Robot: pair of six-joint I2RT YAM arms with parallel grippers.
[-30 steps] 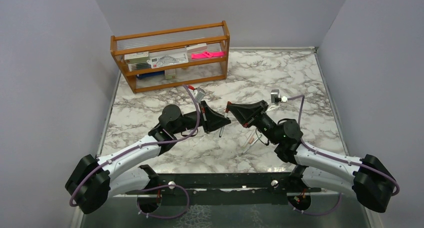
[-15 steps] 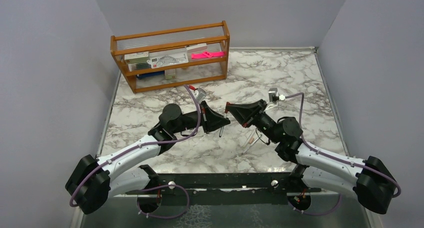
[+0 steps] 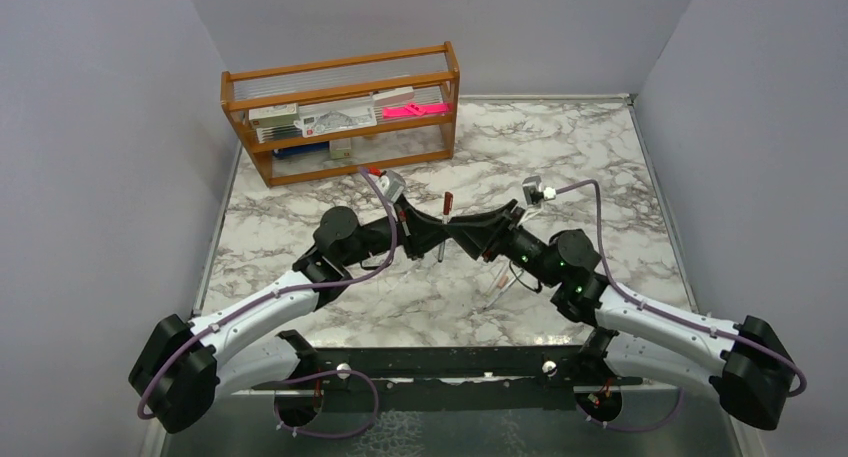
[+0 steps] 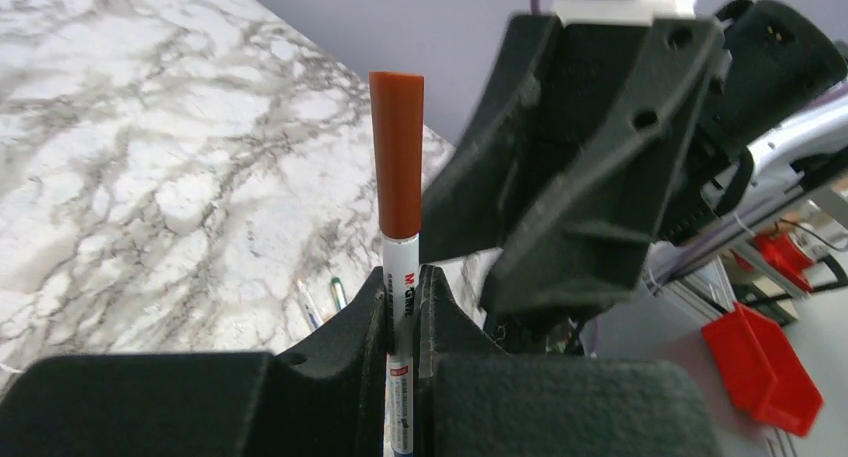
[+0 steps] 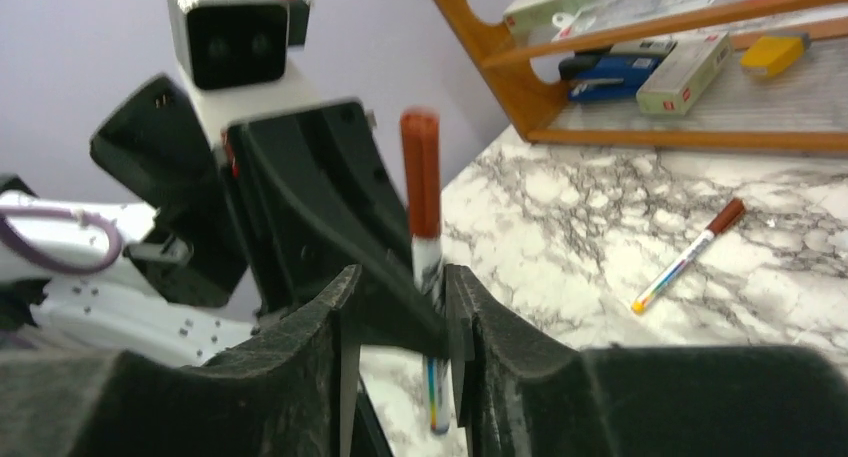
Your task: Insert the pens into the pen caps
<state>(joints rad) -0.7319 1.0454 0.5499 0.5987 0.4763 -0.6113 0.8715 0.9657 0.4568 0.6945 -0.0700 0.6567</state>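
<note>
Pen (image 4: 403, 277) barrel — red print starting "M-", the rest too blurred; the smaller lines below it are unreadable. Boxes (image 5: 683, 72) behind — printing too small to read.

I see one pen (image 4: 403, 307) upright: white barrel with small print, pinched low between fingers of left gripper (image 4: 402, 277). Red-brown cap (image 4: 398, 152) sits on top end, in line with barrel, short stretch of white showing below it. On right wrist view I see second pen (image 5: 680, 267) flat on marble, lying diagonal, brown cap on far end, coloured bands at near end. Overhead, more thin pens (image 3: 498, 291) lie crossed near right arm; too small for me to tell if capped.
</note>
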